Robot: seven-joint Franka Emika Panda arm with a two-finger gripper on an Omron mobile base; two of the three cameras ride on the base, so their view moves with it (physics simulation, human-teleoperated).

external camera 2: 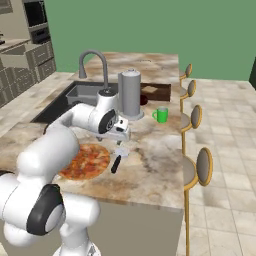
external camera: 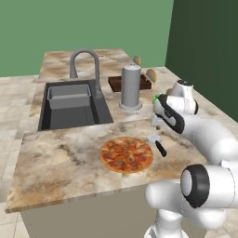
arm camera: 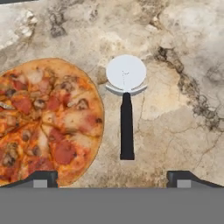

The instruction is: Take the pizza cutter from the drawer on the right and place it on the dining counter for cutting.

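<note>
On the dining counter (external camera: 56, 158), just right of the pizza (arm camera: 43, 122), the pizza cutter (arm camera: 126, 109) lies flat below my spread, empty gripper (arm camera: 111, 178). Placing looks done; next I'd lift clear.

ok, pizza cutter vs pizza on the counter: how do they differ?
The pizza cutter is far smaller than the pizza. The cutter is slim, with a black handle and a pale wheel; the pizza is a broad orange-red disc with toppings. Both lie flat on the dining counter, side by side, apart.
</note>
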